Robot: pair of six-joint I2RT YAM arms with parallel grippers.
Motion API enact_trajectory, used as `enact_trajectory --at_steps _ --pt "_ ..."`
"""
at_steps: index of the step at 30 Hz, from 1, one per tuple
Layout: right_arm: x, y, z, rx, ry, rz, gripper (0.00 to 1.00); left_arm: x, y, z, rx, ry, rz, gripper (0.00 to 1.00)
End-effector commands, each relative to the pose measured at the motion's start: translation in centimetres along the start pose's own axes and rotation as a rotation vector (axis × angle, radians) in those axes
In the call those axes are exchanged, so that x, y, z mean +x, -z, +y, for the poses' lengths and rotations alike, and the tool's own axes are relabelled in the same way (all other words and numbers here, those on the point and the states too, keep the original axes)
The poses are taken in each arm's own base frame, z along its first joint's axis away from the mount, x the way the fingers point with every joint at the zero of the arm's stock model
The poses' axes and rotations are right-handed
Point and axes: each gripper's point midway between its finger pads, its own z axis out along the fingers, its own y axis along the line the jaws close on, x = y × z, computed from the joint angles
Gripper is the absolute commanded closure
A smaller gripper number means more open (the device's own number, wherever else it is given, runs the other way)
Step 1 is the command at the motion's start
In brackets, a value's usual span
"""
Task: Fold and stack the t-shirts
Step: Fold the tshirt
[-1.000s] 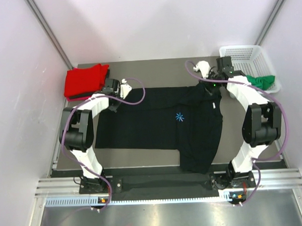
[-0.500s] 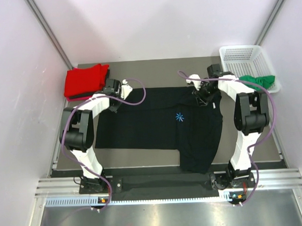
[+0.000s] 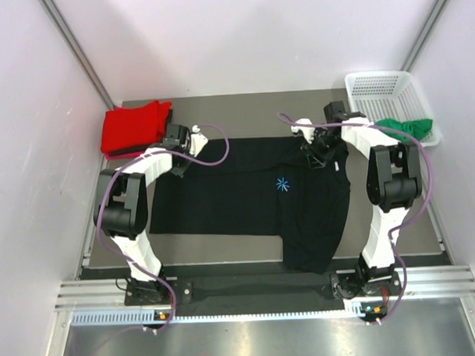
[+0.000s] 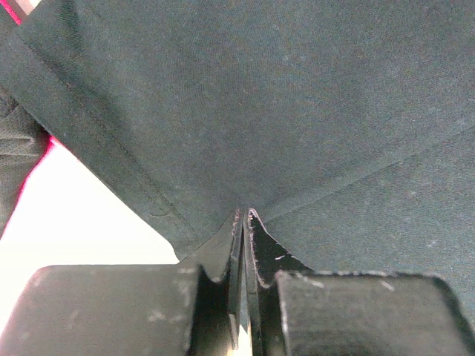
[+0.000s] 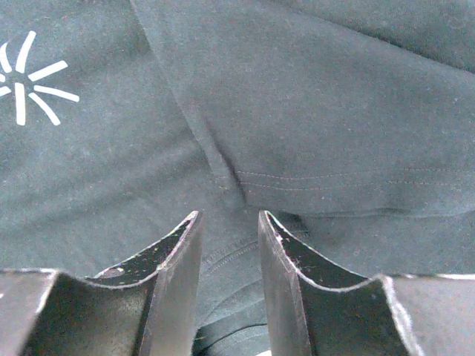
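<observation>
Top external view: black t-shirt (image 3: 238,197) spread on the counter (image 3: 251,113); left tool (image 4: 243,222) pinches its left edge; right tool (image 5: 228,226) hangs spread over the cloth.

Black t-shirt (image 3: 246,201) is matt cloth, basket (image 3: 386,89) plastic.

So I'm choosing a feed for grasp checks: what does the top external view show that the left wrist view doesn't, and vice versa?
Only the top external view shows the whole black t-shirt spread out, the white basket, the green t-shirt at its near edge, and the right tool over the black shirt. Only the left wrist view shows the left tool pinched shut on a fold of that cloth, beside a stitched hem. Both show black cloth and the left tool.
</observation>
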Motion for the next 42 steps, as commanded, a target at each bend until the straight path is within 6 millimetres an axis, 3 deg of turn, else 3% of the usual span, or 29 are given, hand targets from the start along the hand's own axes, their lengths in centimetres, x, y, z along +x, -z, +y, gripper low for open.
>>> enact_trajectory --at_steps 1,13,18,21,22,25,28,38,42 --pt "-1.5 -0.2 0.6 -0.027 0.044 -0.037 0.63 -0.6 0.6 0.5 -0.021 -0.005 -0.018 0.95" --pt "-1.1 -1.6 0.8 -0.031 0.052 -0.011 0.62 -0.5 0.8 0.6 -0.033 -0.013 -0.013 0.95" --pt "-1.6 -1.8 -0.3 0.023 0.058 -0.018 0.64 -0.5 0.7 0.6 -0.033 -0.013 -0.011 0.95" --pt "-1.6 -2.0 -0.6 0.045 0.055 -0.011 0.73 -0.6 0.6 0.5 -0.033 -0.015 -0.014 0.95" --pt "-1.5 -2.0 -0.7 0.048 0.055 -0.010 0.81 -0.7 0.7 0.5 -0.032 -0.016 -0.014 0.95" --pt "-1.4 -2.0 -0.4 0.041 0.052 -0.001 0.92 -0.9 0.6 0.5 -0.035 -0.017 -0.018 0.96" --pt "-1.1 -1.2 0.5 0.025 0.056 0.012 1.00 -1.0 0.7 0.6 -0.038 -0.016 -0.023 0.96" --pt "-3.3 4.1 2.6 0.061 0.067 -0.056 1.00 -1.3 0.6 0.5 -0.038 -0.007 -0.052 0.96" --pt "-4.2 5.2 3.3 0.069 0.071 -0.074 1.00 -1.5 0.6 0.4 -0.037 -0.005 -0.062 0.96"
